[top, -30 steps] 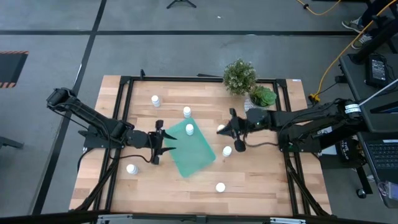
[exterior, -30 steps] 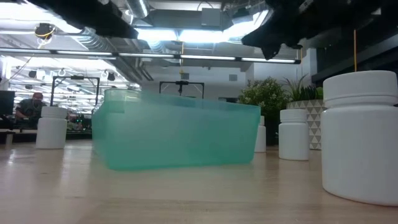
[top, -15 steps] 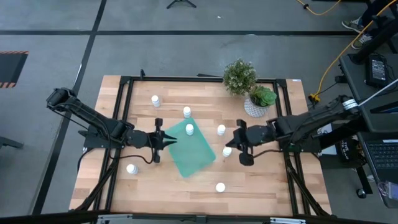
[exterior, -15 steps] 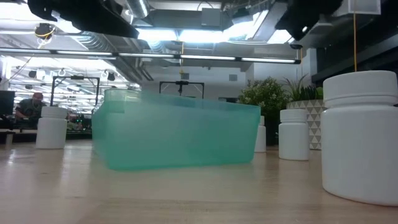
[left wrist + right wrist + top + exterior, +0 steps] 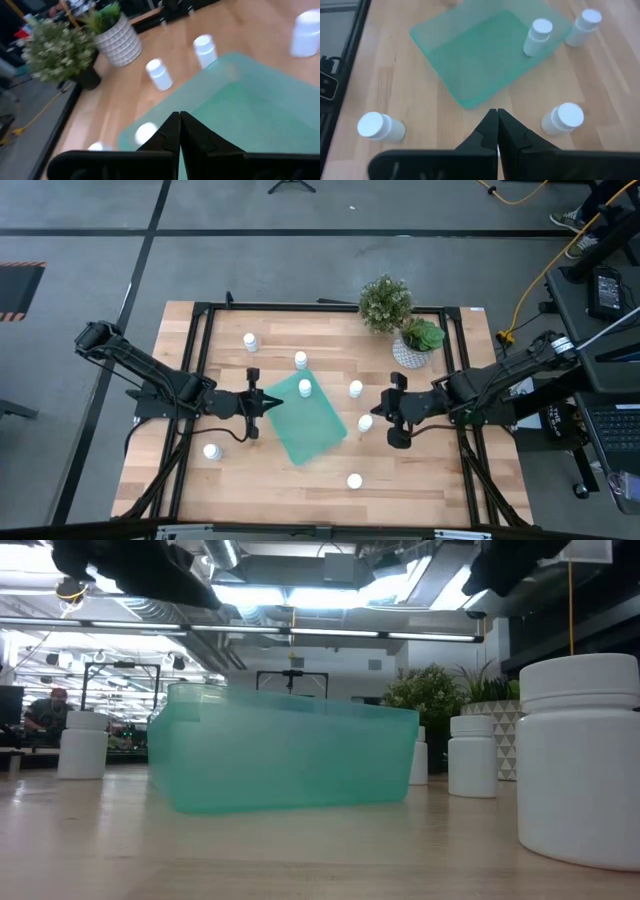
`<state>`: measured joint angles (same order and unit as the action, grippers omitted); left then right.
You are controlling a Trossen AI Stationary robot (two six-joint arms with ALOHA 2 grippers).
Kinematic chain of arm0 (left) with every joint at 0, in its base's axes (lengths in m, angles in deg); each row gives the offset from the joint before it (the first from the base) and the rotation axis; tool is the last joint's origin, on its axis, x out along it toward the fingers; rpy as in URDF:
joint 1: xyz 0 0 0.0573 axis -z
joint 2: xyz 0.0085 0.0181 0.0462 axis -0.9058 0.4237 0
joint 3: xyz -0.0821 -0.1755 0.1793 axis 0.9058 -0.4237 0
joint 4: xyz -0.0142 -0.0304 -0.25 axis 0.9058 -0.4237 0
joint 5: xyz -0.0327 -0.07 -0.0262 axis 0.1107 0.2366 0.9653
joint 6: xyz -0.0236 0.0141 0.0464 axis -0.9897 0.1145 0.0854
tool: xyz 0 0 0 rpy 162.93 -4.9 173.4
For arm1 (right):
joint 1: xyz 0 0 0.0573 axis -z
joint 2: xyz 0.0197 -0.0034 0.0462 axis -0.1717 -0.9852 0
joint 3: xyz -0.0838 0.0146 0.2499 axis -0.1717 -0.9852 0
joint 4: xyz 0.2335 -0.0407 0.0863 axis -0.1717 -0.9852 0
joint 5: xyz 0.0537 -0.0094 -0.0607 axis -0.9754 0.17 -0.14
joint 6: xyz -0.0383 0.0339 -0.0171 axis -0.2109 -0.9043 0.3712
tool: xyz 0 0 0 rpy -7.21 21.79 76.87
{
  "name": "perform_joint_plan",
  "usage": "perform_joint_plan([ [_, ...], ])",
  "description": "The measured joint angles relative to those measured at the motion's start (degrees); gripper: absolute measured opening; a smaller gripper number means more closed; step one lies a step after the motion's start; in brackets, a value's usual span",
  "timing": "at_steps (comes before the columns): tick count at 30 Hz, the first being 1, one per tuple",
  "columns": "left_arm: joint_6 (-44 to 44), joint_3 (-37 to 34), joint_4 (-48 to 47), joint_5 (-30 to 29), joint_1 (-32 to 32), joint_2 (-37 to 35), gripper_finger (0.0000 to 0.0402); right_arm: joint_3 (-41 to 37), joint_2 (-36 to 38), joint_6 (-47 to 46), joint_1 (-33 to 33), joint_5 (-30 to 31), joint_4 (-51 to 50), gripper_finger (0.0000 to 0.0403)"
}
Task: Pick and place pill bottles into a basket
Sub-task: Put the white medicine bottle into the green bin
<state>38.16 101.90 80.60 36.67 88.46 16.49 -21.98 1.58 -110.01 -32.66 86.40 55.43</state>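
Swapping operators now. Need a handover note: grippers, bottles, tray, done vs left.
Left gripper: shut, empty, at the teal tray's left edge.
Right gripper: shut, empty, just right of the tray, next to a bottle on the table.
Done: one pill bottle stands upright in the tray's far corner.
Left: six bottles on the table, near the tray's far corner, far left, right of the tray, the one by the right gripper, near left, near edge.

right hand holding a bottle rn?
No. In the right wrist view the right hand has its fingers closed together with nothing between them, and the pill bottles stand apart from it on the table.
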Motion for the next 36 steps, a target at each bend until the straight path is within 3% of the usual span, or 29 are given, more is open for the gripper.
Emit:
perform_joint_plan([
  [8, -1.45, 0.00, -2.25, -6.23, -0.01, 0.00, 0.0005, 0.00, -6.14, -1.44, 0.01, -0.17, -1.47, 0.0002],
  [17, -0.72, 0.00, -2.18, -6.79, -0.07, 0.00, 0.0004, 0.00, -6.24, -1.97, 0.03, -0.54, -4.90, 0.0023],
  [22, 0.47, 0.00, -1.83, -6.81, -0.07, 0.00, 0.0007, 0.00, -6.20, -0.71, 0.03, -0.59, -4.81, 0.0073],
  [36, 0.06, 0.00, -1.83, -6.79, -0.07, 0.00, 0.0006, -0.04, -6.67, -0.57, 0.03, -0.60, -1.60, 0.0261],
])
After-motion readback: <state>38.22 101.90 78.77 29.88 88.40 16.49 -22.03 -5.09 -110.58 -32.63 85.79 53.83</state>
